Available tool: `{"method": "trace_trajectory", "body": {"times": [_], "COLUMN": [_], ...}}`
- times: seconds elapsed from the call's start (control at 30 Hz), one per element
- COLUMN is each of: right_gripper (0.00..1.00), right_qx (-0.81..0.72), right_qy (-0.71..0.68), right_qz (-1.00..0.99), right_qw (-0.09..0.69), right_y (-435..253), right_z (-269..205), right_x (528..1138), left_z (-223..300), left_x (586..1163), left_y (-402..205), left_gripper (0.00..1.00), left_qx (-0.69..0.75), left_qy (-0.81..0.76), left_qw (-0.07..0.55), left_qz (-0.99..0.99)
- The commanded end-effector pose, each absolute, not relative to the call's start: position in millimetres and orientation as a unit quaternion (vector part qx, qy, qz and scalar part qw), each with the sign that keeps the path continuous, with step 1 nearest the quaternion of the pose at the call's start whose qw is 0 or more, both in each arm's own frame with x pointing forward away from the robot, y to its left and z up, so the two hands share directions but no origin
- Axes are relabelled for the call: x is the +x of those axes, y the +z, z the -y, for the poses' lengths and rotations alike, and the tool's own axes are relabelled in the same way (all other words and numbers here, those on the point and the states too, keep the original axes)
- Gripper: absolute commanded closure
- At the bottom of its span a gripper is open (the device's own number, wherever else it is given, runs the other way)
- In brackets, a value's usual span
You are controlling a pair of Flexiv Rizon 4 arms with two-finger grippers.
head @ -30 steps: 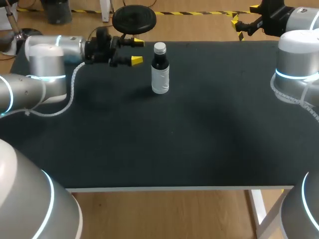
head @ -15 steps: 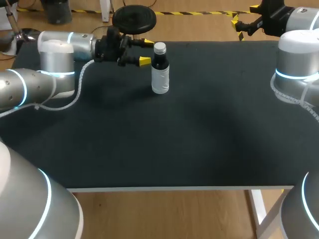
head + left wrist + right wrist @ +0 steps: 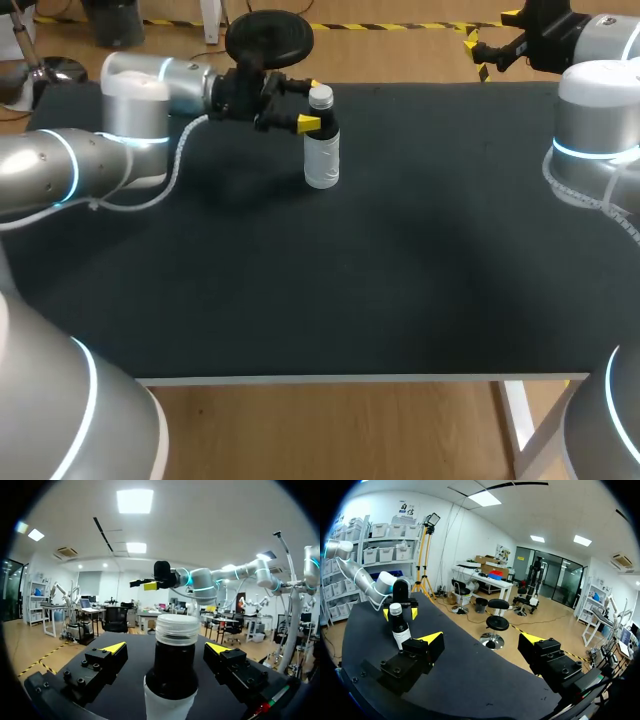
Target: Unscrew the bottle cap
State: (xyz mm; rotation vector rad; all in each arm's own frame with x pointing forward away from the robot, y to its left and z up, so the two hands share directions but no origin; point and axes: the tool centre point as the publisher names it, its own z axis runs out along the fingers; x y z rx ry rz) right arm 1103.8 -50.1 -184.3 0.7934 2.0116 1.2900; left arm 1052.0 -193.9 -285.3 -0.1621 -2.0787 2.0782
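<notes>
Bottle point(image 3: 321, 160) upright on the counter point(image 3: 400, 260), neck between my wide left jaws, neither touching. Likely light, stiff, tippy: hold the body, twist the cap point(image 3: 320, 97). Right jaws wide, well apart.

One small bottle point(image 3: 321, 160) is recorded, standing upright on the dark counter point(image 3: 400, 280). It is placed at about 11 o'clock from the counter's centre, near the far edge and well apart from the edges at 3 and 9 o'clock. The shoulder and neck are seen as dark, near black. The lower body is wrapped in a white label. The cap point(image 3: 320, 97) is whitish and ribbed round its side. It is seated level on the neck, screwed down.
</notes>
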Motion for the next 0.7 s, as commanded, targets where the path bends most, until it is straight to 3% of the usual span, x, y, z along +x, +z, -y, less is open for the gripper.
{"method": "trace_trajectory", "body": {"times": [0.03, 0.7], "right_gripper": [0.0, 0.0], "right_qx": [0.299, 0.299], "right_qy": [0.488, 0.488], "right_qz": [-0.76, -0.76], "right_qw": [0.307, 0.307], "right_y": [-184.8, -184.8], "right_z": [50.5, 50.5], "right_x": [1104.2, 1104.2], "left_z": [202.1, 208.1], "left_x": [1059.6, 1057.7], "left_y": [-289.2, -288.6], "left_gripper": [0.0, 0.0], "left_qx": [-0.091, -0.098], "left_qy": [0.699, 0.699], "left_qw": [0.137, 0.139], "left_qz": [0.696, 0.695]}}
